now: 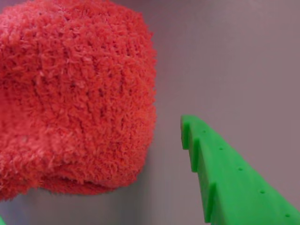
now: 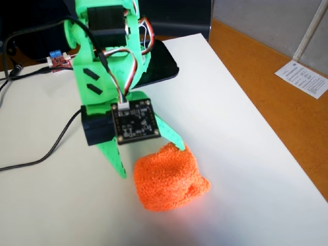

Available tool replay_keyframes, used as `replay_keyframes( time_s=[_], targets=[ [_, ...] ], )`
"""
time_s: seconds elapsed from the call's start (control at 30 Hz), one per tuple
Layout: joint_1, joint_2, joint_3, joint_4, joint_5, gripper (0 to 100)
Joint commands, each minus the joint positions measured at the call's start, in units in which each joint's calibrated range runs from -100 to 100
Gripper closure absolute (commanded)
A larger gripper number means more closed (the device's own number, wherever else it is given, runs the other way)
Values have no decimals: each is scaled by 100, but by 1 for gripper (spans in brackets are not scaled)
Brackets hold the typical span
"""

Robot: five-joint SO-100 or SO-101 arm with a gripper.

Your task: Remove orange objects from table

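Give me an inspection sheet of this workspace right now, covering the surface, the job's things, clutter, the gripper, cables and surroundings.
Surface: white table, flat and matte.
Job's things: one fuzzy orange clump lying on the table; in the wrist view it fills the left side.
Clutter: black glossy plate under the arm's base; small red circuit board at the table's far left edge.
Gripper: green gripper open, jaws spread beside the clump's far-left side, not closed on it.
Cables: black cable trails across the table; coloured wires run down the arm.
Surroundings: orange-brown surface beyond the table, with a printed paper on it.
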Motion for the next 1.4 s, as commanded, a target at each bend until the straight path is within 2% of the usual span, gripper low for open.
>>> replay_keyframes(
  time_s=[0.0,0.17,0.2,0.23,0.27,0.3,0.33,0.8,0.87,0.97,1.0,1.17,1.37],
  targets=[
    [109,78,-9,-127,166,54],
    [264,288,-9,-322,376,55],
    [286,330,-9,-379,405,58],
    [301,364,-19,-435,430,65],
    [301,397,-19,-517,435,82],
    [301,422,-19,-606,400,95],
    [301,448,-19,-687,386,100],
    [257,448,1,-1011,381,100],
    [257,406,30,-1011,376,96],
    [242,364,40,-1011,342,67],
    [220,330,40,-1011,327,62],
    [-54,-48,98,-1019,205,54],
    [-697,-299,233,-2519,-469,54]
  ],
)
